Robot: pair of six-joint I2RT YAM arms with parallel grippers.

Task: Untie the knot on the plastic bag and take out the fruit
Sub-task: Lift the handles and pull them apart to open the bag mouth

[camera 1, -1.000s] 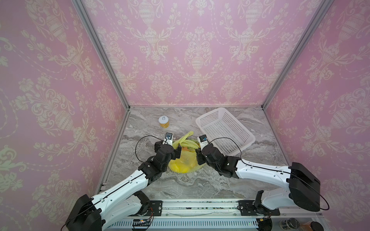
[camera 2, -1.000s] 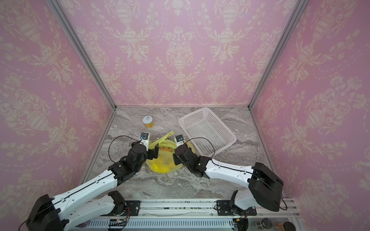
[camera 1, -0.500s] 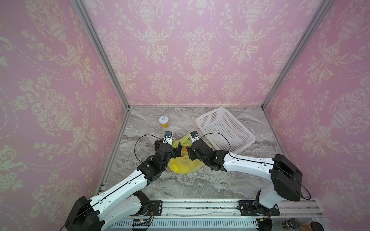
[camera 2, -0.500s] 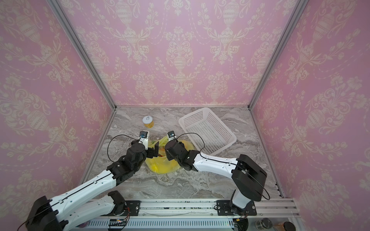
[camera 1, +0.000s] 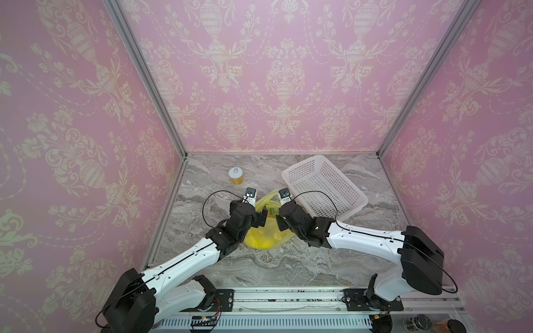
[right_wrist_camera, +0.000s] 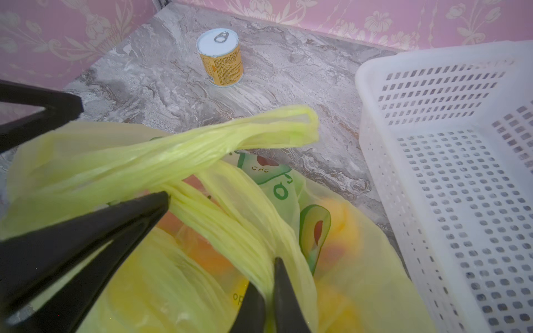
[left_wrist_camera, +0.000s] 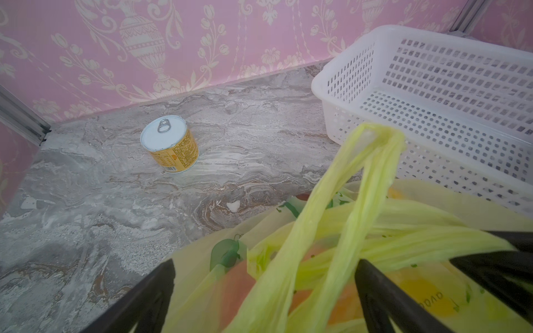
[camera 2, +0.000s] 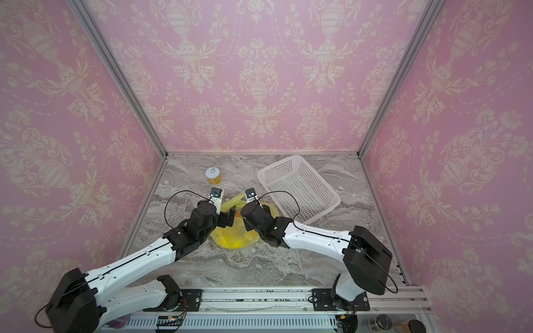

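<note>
The yellow-green plastic bag lies on the marble floor between both arms. Fruit shows through it as orange and yellow shapes. The handle strips bunch at the knot; I cannot tell if it is still tied. One loop handle sticks out free. My right gripper is shut on a handle strip of the bag. My left gripper stands open, its fingers on either side of the strips without pinching them.
A white perforated basket stands just behind and right of the bag. A gold can with a white pull-tab lid stands at the back left. Pink walls close in three sides.
My right gripper has moved a little over the bag and closed further on a handle strip. The left gripper has stayed open and moved a little to the right.
</note>
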